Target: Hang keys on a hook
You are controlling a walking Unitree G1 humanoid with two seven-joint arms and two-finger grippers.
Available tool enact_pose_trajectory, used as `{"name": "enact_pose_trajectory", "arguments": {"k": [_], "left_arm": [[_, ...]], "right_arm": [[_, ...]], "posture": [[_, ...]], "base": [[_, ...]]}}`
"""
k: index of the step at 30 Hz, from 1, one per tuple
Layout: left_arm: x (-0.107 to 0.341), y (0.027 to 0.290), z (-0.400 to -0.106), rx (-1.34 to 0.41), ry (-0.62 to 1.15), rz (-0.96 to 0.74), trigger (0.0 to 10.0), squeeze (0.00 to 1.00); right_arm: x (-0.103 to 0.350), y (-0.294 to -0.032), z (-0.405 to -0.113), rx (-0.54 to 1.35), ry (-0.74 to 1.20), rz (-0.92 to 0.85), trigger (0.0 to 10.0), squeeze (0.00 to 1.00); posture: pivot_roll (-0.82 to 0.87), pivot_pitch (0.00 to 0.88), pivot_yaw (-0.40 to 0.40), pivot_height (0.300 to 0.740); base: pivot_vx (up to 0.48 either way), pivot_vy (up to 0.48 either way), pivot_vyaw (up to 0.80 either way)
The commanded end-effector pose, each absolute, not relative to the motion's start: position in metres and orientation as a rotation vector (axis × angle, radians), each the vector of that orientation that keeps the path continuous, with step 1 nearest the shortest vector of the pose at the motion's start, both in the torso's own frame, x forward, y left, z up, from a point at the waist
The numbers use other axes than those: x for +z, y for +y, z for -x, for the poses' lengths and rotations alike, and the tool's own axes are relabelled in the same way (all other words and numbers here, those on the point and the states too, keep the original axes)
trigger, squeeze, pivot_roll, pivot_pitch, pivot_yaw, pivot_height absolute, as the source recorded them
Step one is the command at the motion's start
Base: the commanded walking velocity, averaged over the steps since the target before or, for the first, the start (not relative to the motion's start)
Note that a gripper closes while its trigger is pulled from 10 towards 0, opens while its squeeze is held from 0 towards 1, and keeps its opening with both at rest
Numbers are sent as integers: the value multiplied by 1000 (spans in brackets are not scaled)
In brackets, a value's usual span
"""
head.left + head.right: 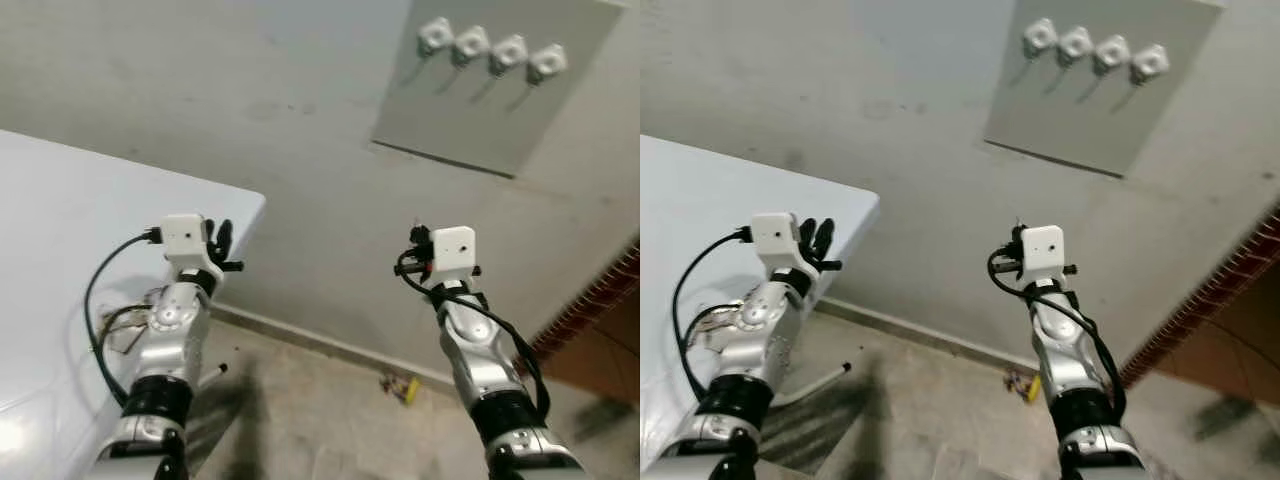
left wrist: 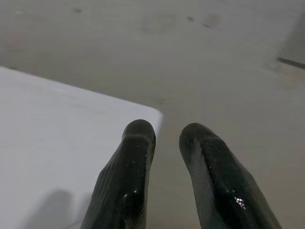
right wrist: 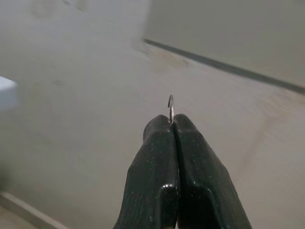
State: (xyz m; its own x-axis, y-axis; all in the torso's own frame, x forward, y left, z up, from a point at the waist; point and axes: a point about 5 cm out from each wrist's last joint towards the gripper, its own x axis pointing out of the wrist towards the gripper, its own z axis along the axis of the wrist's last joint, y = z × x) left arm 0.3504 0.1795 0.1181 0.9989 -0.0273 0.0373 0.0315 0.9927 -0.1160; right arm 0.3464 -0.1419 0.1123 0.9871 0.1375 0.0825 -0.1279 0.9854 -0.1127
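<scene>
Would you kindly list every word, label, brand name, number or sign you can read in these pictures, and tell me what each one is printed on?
None: no readable text anywhere.
Hook board with its four hooks: unmarked.
White wrist camera housings: no legible marking.
White table and the wall: bare.
Small yellowish object on the floor: too small and blurred to show any print.
Right gripper, pinching a thin key ring: unmarked.

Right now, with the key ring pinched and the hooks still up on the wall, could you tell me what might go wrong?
1. The right pincer grips the key ring by a thin sliver at its very fingertips, so it could slip out.
2. The hooks sit well above that pincer on the wall panel, so a long upward reach could miss them.
3. The ring's exposed loop looks small, so threading it may need precise alignment.
</scene>
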Motion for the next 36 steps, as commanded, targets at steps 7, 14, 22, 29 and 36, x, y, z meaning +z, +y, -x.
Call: {"name": "enact_pose_trajectory", "arguments": {"k": [7,14,22,29,36], "left_arm": [[105,140,-334,-194,-2,124,10000,0],[101,133,-327,-220,18,133,10000,0],[109,139,-322,-203,0,143,10000,0],[109,143,-320,-195,-2,131,10000,0],[118,139,-324,-243,1,140,10000,0]], "right_arm": [[113,-150,-343,134,-93,129,10000,0],[112,-154,-333,129,-119,74,10000,0],[113,-154,-315,116,-138,34,10000,0],[108,-150,-311,106,-112,-12,10000,0],[112,-152,-307,75,-106,-31,10000,0]], "posture": [[-26,0,-75,740],[-36,0,-70,740],[-47,0,-59,740],[-57,0,-27,740],[-79,0,14,740]], "base": [[0,0,-729],[0,0,-511],[0,0,0],[0,0,0],[0,0,0]]}}
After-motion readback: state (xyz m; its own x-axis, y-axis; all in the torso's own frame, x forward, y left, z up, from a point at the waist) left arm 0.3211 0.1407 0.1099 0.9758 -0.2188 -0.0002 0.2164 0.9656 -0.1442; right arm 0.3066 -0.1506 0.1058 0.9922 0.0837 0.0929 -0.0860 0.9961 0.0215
